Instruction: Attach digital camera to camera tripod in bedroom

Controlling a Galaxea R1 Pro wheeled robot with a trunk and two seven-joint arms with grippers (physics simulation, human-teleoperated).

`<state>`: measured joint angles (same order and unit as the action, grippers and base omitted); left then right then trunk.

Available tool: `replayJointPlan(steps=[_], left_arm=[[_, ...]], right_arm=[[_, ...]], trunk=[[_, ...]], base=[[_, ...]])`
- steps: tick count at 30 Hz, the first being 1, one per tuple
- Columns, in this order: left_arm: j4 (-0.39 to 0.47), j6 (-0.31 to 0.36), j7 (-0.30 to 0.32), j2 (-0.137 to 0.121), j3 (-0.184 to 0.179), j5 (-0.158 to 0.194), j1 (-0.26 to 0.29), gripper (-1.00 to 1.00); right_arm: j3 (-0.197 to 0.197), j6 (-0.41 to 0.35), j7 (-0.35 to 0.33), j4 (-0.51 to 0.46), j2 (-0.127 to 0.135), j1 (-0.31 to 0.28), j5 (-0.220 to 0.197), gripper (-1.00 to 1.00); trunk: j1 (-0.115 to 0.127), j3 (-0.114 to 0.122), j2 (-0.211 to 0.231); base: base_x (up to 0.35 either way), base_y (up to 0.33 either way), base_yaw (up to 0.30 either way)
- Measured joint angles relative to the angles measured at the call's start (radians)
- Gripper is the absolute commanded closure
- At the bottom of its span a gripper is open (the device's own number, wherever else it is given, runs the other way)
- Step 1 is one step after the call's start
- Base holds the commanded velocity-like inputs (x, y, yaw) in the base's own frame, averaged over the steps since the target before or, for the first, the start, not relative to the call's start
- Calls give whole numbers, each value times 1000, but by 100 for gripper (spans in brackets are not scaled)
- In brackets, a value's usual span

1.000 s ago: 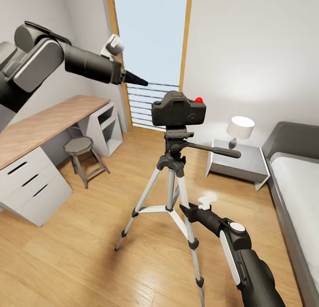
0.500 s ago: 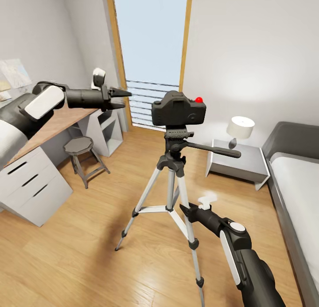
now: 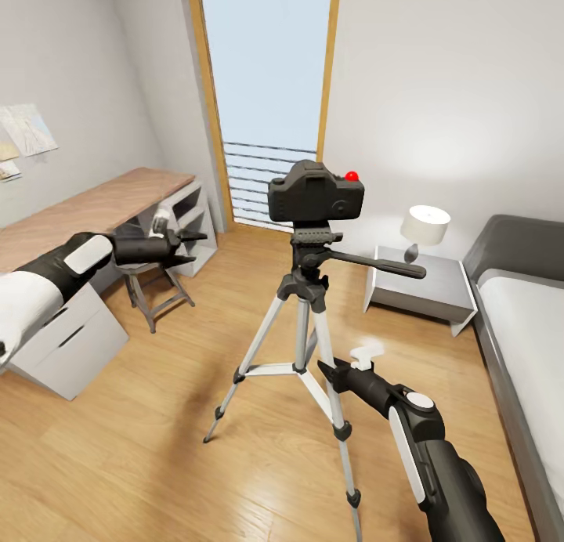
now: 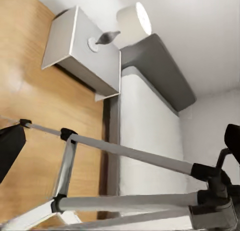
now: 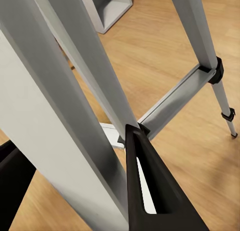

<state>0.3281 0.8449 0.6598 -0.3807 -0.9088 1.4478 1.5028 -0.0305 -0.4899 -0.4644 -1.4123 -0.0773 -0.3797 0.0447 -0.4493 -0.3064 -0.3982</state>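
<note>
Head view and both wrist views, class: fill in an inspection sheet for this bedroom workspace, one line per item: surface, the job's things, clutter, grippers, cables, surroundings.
Surface: wood plank floor.
Job's things: digital camera sits upright on the head of the camera tripod, which stands on three spread legs.
Clutter: stool by the desk; lamp on the nightstand.
Grippers: left gripper open, empty, near the stool; right gripper close to a tripod leg, state unclear.
Cables: nothing seen.
Surroundings: tall window, bed, papers on the wall.
</note>
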Motion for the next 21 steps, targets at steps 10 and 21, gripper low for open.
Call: replayJointPlan(steps=[10,21], left_arm=[[-292,-120,2,35,0,15,-152,-100],[-325,-327,-16,43,4,98,-424,-100]], right_arm=[[0,0,0,0,0,0,0,100],[0,0,1,0,0,0,0,100]], trunk=[[0,0,0],[0,0,0]], base=[[0,0,0],[0,0,0]])
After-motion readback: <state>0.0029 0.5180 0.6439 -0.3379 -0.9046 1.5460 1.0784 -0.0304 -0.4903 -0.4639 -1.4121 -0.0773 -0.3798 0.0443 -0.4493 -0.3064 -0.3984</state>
